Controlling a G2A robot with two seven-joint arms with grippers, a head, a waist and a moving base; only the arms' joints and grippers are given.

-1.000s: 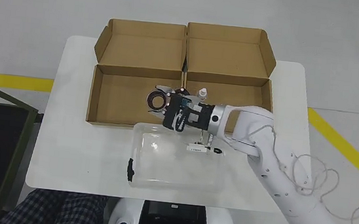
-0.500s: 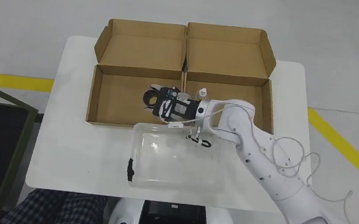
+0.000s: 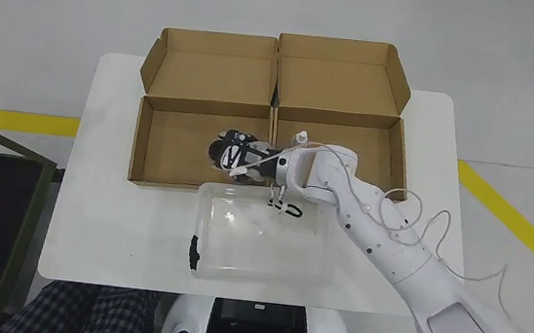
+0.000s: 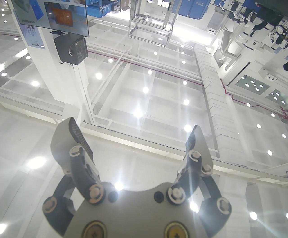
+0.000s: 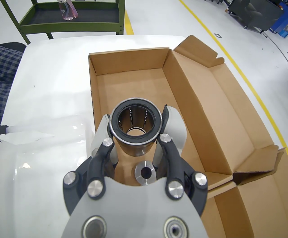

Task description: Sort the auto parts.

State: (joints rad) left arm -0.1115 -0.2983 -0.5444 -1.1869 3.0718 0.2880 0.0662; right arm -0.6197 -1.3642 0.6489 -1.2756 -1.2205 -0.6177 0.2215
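The right claw (image 5: 136, 122), clenched on the bearing (image 5: 132, 147), has sunk lower above the left box (image 5: 126, 85); a drop there looks next, I'd say.

Nothing legible anywhere; the hanging screen (image 4: 65, 18) and the blue banners (image 4: 191, 8) overhead bear print too small to read

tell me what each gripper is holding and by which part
The right gripper holds the metal cylinder by its sides, near the black rim. The left gripper is open, holding nothing.
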